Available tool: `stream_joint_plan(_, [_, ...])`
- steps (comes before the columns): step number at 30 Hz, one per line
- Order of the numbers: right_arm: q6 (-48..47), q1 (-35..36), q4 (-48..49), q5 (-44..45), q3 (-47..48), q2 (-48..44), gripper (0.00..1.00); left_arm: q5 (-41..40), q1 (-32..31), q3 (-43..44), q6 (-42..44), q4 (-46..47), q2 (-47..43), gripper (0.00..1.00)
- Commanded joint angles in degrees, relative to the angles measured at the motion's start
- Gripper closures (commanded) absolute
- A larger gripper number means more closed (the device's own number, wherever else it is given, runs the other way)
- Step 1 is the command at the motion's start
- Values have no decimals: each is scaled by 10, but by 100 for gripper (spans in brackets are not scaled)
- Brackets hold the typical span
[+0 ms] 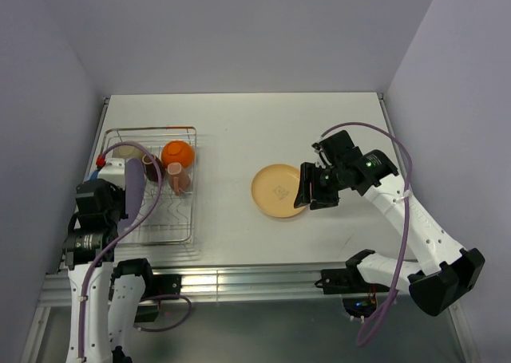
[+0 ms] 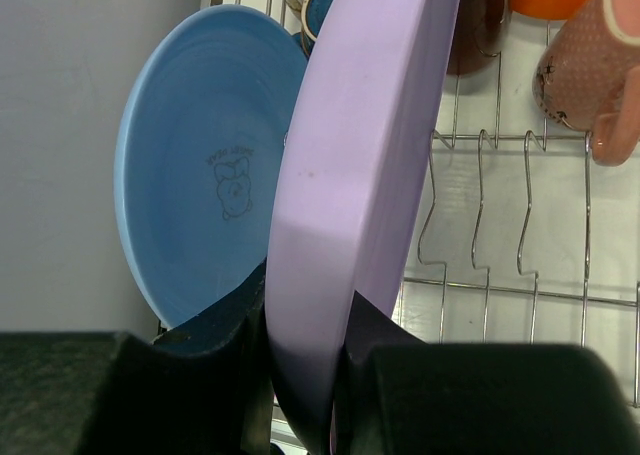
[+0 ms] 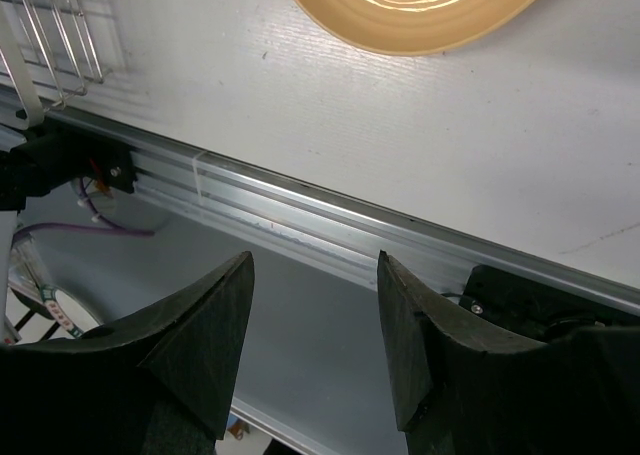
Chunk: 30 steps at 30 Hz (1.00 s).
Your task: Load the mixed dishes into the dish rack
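1. Left wrist view: the left hand [image 2: 300, 325] is clamped on the lower rim of the lilac plate [image 2: 360, 175]. The plate stands on edge over the dish rack [image 1: 193, 203], just beside the upright blue plate [image 2: 200, 165].
2. Judged by its look, the lilac plate is stiff, smooth and probably slick and breakable. A pinch low on the rim leaves most of its weight above the grip, so it may pivot. It should be lowered gently between the wires, kept from knocking the blue plate.
3. The pinkish-orange mug [image 2: 590, 65] and the orange bowl [image 1: 177, 152] are in the rack's far part, apart from the plates.
4. The right hand [image 1: 307, 189] is partly open with nothing between its fingers. It hangs at the right edge of the tan plate [image 1: 277, 191], which lies flat on the counter [image 1: 239, 124], well apart from the rack.
5. That plate likely offers only its raised rim. The best hold is probably across the lip nearest the hand, squeezed firmly, because a flat glazed plate could slide.
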Motion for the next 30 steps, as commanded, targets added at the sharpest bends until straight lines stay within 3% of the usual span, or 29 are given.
stream_joint_plan(1, [-3,3,16,9,6,-4,40,15,3,15,4,-10,-6,87])
stream_joint_plan(16, [11,-8,16,13,5,0,40,76,4,21,8,-15,39,57])
stream_joint_plan(25, [27,-14,20,28,-7,2,40,64,3,24,4,-9,51,53])
stream_joint_plan(30, [26,-61,26,1,-36,17,40,25,4,70,-38,-18,73,47])
